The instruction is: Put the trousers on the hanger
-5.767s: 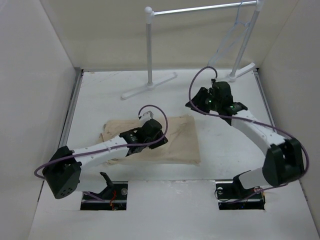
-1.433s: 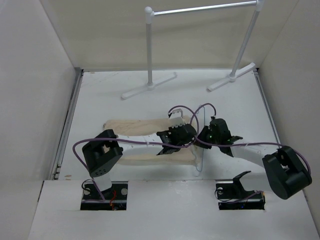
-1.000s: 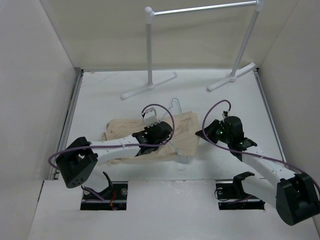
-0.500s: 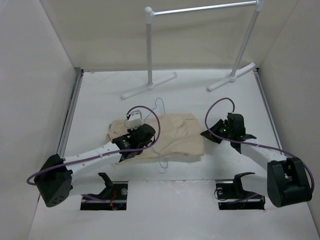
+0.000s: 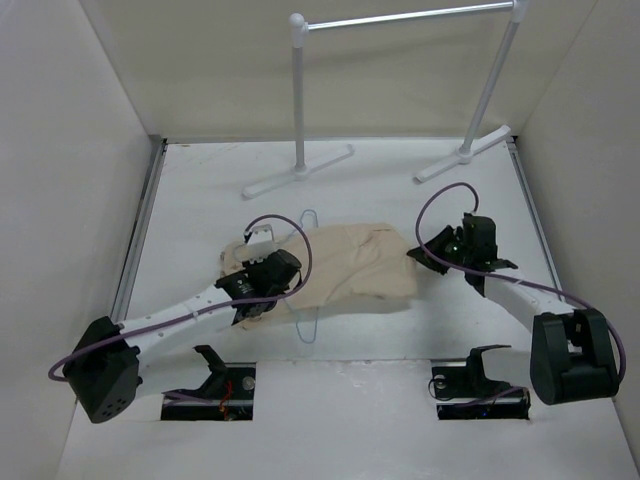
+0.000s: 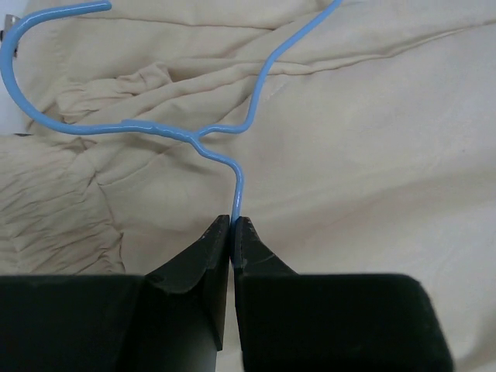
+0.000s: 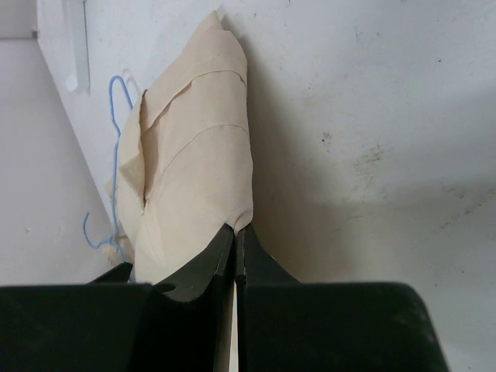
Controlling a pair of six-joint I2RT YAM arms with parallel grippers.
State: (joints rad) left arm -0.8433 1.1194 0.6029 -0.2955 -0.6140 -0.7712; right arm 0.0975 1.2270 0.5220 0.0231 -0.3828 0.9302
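Observation:
The beige trousers (image 5: 355, 262) lie crumpled across the middle of the table. The thin pale blue hanger (image 5: 305, 325) lies over their left part, with its hook (image 5: 310, 214) pointing to the left. My left gripper (image 5: 265, 280) is shut on the hanger's wire just below the neck, seen in the left wrist view (image 6: 233, 225) with the hanger (image 6: 155, 130) over the cloth (image 6: 372, 155). My right gripper (image 5: 422, 254) is shut on the trousers' right edge, seen in the right wrist view (image 7: 235, 231). The cloth (image 7: 194, 170) rises from the table there, and the hanger (image 7: 115, 167) lies beyond it.
A white tube garment rack (image 5: 298, 100) with a silver bar (image 5: 400, 18) stands at the back, its feet (image 5: 295, 172) on the white table (image 5: 200, 190). White walls close in left, right and back. Two base slots sit at the near edge.
My left gripper has carried the hanger leftward over the trousers. My right gripper has moved down to the trousers' right end. The rack has lost the hanger.

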